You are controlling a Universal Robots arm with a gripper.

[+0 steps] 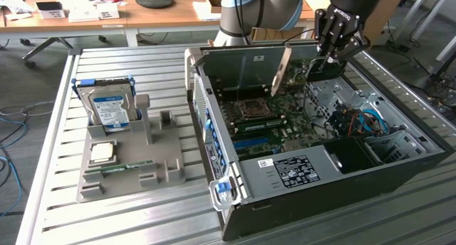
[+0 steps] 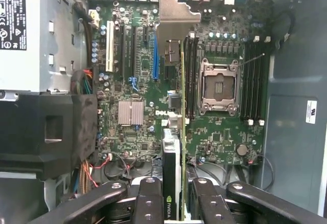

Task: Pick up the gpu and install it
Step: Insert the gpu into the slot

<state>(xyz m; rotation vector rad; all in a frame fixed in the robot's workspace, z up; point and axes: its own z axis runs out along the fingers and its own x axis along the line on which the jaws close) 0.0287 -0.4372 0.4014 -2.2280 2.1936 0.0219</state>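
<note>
Install step in hand: the tool [image 2: 176,199], partly closed, grips the gpu [image 2: 171,157] edge-on above the motherboard [image 2: 219,142] inside the case [image 1: 321,202]. Seating likely needs its edge aligned with the blue slot [image 2: 155,60].

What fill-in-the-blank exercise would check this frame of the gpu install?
1. The gripper holds the gpu over the ____ inside the computer case.
2. On the grey holder, the hard drive stands ____.
3. The grey holder lies to the exterior view's ____ of the computer case.
Missing words: motherboard, upright, left.
</note>
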